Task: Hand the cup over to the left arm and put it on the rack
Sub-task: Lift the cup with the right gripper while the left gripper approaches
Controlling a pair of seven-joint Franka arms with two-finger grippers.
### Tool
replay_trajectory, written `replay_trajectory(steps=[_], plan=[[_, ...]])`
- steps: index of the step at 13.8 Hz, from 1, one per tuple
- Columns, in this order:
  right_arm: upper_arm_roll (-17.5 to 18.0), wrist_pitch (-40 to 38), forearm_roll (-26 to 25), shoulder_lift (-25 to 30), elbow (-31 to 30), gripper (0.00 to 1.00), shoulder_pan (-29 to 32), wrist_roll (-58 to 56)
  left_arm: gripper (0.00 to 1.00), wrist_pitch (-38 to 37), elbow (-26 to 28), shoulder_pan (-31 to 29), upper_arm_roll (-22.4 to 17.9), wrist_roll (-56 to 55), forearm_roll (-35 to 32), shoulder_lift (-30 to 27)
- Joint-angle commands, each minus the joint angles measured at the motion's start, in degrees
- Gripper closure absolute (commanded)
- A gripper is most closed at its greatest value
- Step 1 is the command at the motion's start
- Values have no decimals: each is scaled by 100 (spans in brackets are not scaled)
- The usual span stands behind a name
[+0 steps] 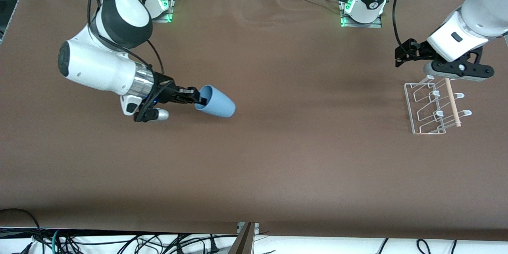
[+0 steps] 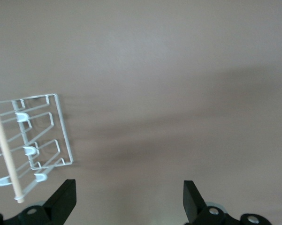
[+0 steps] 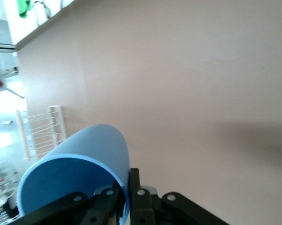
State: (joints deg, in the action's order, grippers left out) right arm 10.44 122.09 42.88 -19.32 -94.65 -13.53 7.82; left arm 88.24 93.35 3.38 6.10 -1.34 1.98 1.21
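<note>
The light blue cup (image 1: pixel 216 102) lies on its side, held high over the table toward the right arm's end. My right gripper (image 1: pixel 196 97) is shut on its rim, one finger inside and one outside; the right wrist view shows the cup (image 3: pixel 80 164) and that grip (image 3: pixel 128 197). The white wire rack (image 1: pixel 434 105) with its wooden dowel (image 1: pixel 452 101) stands at the left arm's end. My left gripper (image 1: pixel 400 55) hangs open and empty over bare table beside the rack. The left wrist view shows its jaws (image 2: pixel 130 197) spread wide, with the rack (image 2: pixel 37 140) off to one side.
The brown table (image 1: pixel 301 154) is bare between the cup and the rack. The rack also shows small in the right wrist view (image 3: pixel 42 129). Both arm bases stand at the table's edge farthest from the front camera. Cables hang below the nearest edge.
</note>
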Motion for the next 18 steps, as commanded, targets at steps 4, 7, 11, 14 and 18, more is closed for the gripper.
replay_trajectory(steps=[4,7,11,14,18], plan=[[-33,-19,808,-933,1378,100,-738,159,0,-132,-352,233,252,1107,783,529],[-33,182,906,-1004,1423,100,-1045,159,0,-88,-590,233,252,2133,1504,652],[2,693,1229,-1188,1597,100,-1371,159,0,535,-617,426,287,3665,1973,705],[2,684,1407,-1312,1818,100,-1451,159,0,1403,-573,655,295,4717,1999,749],[54,676,1768,-1276,1836,100,-1460,133,0,2274,-581,979,331,6116,1946,1056]])
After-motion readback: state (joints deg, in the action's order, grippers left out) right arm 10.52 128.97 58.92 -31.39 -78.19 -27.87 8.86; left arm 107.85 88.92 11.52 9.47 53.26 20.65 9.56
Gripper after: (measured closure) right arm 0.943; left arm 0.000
